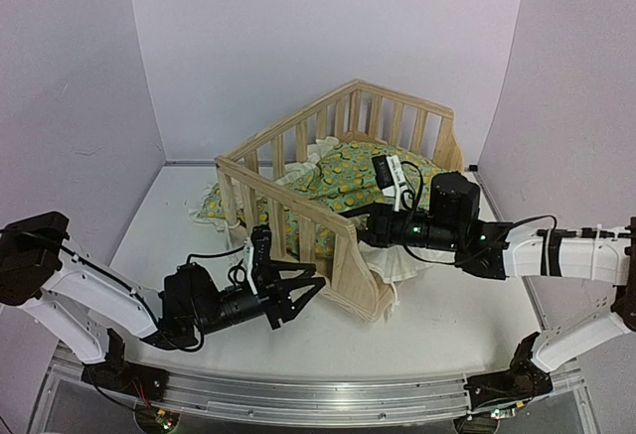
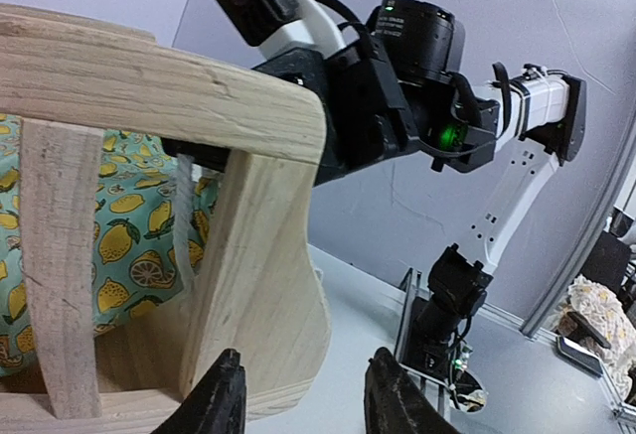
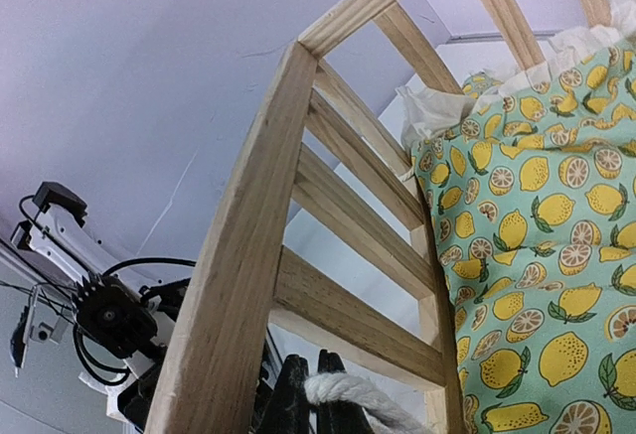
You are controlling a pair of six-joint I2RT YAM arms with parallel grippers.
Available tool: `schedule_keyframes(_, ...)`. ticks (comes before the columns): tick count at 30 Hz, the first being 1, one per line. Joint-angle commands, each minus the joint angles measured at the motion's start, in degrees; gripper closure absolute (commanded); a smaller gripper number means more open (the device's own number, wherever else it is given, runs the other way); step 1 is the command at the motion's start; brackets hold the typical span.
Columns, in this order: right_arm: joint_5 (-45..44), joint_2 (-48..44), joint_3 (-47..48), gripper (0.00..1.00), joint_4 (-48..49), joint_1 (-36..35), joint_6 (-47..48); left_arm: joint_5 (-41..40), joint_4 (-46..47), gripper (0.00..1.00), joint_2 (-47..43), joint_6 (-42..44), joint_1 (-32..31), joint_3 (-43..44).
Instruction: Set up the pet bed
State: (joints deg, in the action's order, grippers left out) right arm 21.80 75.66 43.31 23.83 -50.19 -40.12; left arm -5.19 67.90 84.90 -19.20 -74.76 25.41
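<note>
Pinching a white tie cord in the right end effector [image 3: 313, 394], likely to seat the cushion [image 3: 537, 255], with the left end effector [image 2: 303, 374] spread empty beside the frame [image 2: 248, 255].

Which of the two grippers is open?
The left gripper, fingers apart beside the pet bed; the right gripper is shut on a twisted white cord.

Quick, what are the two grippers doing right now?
Left gripper: open, holding nothing.
Right gripper: shut on the cushion's white tie cord.
</note>
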Motion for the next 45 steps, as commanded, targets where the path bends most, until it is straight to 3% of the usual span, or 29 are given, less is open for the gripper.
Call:
schedule_keyframes(1,6.82,1.03,1.37,1.00,5.31,-1.56,11.86,-4.92,4.79,0.65,2.70,6.48,0.46,3.60)
schedule_keyframes(4,12.29,5.10,3.86,1.00,5.41,-1.57,14.08,-6.37,4.96,0.69,5.09,7.99,0.64,5.63)
schedule_keyframes(11,12.99,7.00,1.61,1.00,7.90,-1.57,11.34,-8.78,4.96,0.78,6.69,6.98,1.12,6.52)
schedule_keyframes(22,19.08,7.56,1.54,1.00,7.92,-1.57,8.49,-7.86,4.89,0.59,0.71,15.88,1.06,-0.87)
schedule_keyframes(24,19.44,7.41,1.50,1.00,7.89,-1.55,8.48,-7.51,4.55,0.62,1.14,18.92,1.11,0.08)
schedule_keyframes(28,19.64,7.62,1.52,1.00,7.73,-1.54,8.40,-9.54,3.93,0.78,3.16,21.96,1.99,2.57)
schedule_keyframes(35,19.60,7.35,1.56,1.00,7.73,-1.53,8.39,-12.33,3.32,0.88,6.21,24.30,2.44,5.23)
schedule_keyframes(45,20.09,7.40,1.78,1.00,7.54,-1.55,8.23,-13.71,2.36,0.81,8.96,25.18,2.95,7.97)
